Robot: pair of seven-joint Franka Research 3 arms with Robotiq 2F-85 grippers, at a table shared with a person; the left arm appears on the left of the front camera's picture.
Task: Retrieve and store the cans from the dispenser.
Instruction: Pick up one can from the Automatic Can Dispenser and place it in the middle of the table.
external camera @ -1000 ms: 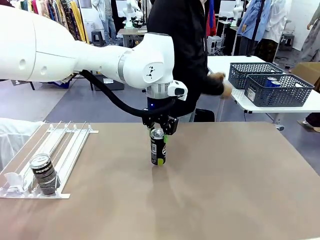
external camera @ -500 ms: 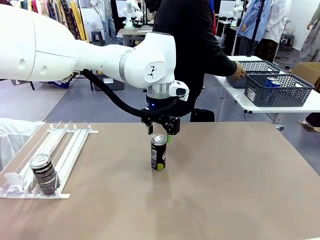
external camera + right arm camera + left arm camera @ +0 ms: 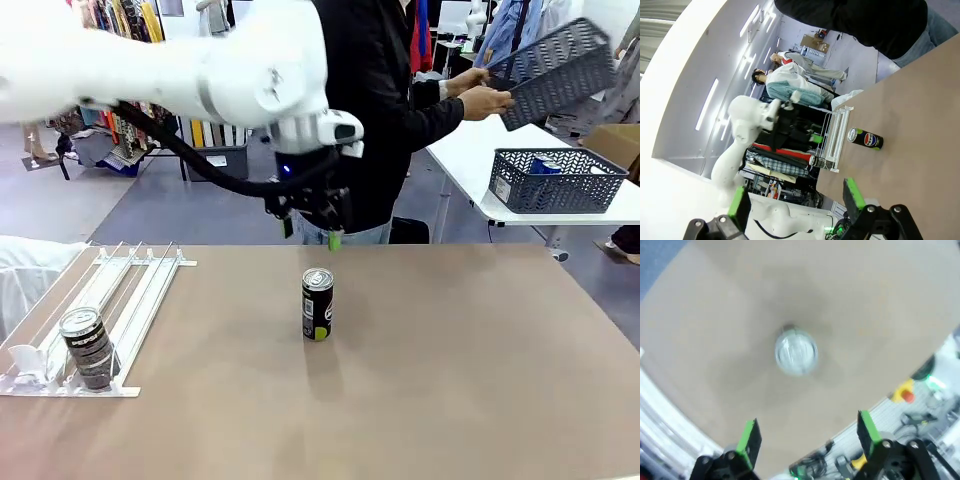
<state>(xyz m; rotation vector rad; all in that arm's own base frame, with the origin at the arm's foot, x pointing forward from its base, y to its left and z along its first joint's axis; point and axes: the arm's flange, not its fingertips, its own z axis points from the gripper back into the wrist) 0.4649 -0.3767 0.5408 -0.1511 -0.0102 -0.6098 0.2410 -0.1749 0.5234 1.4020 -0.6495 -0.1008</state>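
A dark can [image 3: 317, 304] with a silver top stands upright at the middle of the brown table. My left gripper [image 3: 310, 235] hangs open well above and just behind it, touching nothing. From above, the left wrist view shows the can top [image 3: 796, 351] blurred, far below the spread green pads of the left gripper [image 3: 807, 437]. A second dark can [image 3: 88, 347] stands at the near end of the white dispenser [image 3: 130, 290] on the table's left. My right gripper [image 3: 796, 202] is open and holds nothing, far from the can [image 3: 865, 138] and the dispenser [image 3: 837, 137].
At the far side a person in a dark top holds a dark grey lattice basket [image 3: 555, 70] up in the air. Another grey basket [image 3: 555, 180] with blue cans sits on a white side table at the right.
My left gripper opened, let go of the can on the table and rose well above it. The person picked one basket up off the side table.
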